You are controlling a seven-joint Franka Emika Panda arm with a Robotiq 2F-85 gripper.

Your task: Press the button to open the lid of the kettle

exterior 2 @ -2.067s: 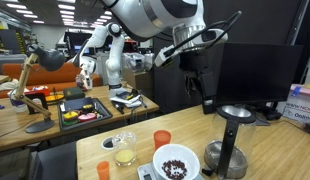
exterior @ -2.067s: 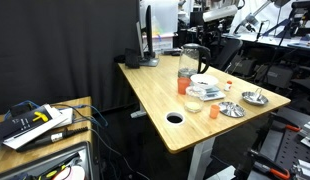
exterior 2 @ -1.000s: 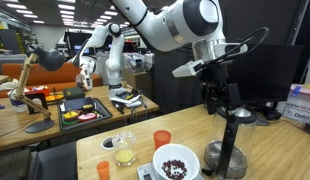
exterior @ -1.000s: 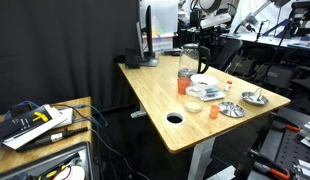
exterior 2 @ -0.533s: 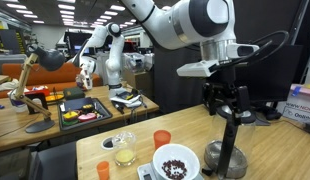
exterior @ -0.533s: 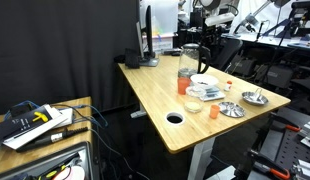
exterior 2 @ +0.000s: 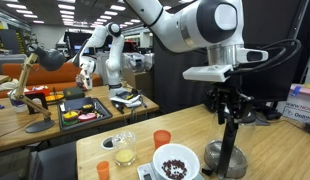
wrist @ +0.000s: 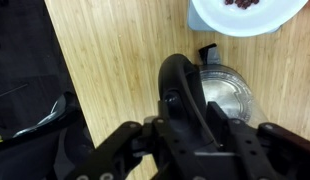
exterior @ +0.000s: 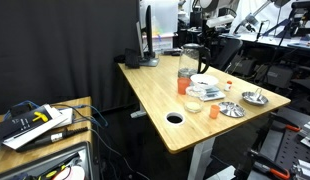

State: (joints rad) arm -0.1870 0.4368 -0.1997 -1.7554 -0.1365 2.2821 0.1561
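Observation:
The glass kettle (exterior 2: 228, 156) stands at the right end of the wooden table (exterior 2: 95, 152), and at the table's far end in an exterior view (exterior: 192, 55). Its clear round top (exterior 2: 245, 115) shows just beside my gripper (exterior 2: 227, 114), which has come straight down onto the top of the dark handle. In the wrist view the handle (wrist: 180, 88) runs between the fingers of my gripper (wrist: 185, 126), and the kettle's round top (wrist: 227, 96) lies to its right. The jaws are partly closed beside the handle; contact is unclear. The button is hidden.
Next to the kettle are a white bowl of coffee beans (exterior 2: 177, 160), an orange cup (exterior 2: 162, 139), a clear glass (exterior 2: 123, 150) and a small orange cup (exterior 2: 104, 170). Metal dishes (exterior: 232, 108) sit near the table's edge, and a round hole (exterior: 175, 117) is in the tabletop.
My gripper has moved right and down until it sits on the kettle's handle top. Its fingers stand closer together than half a second ago.

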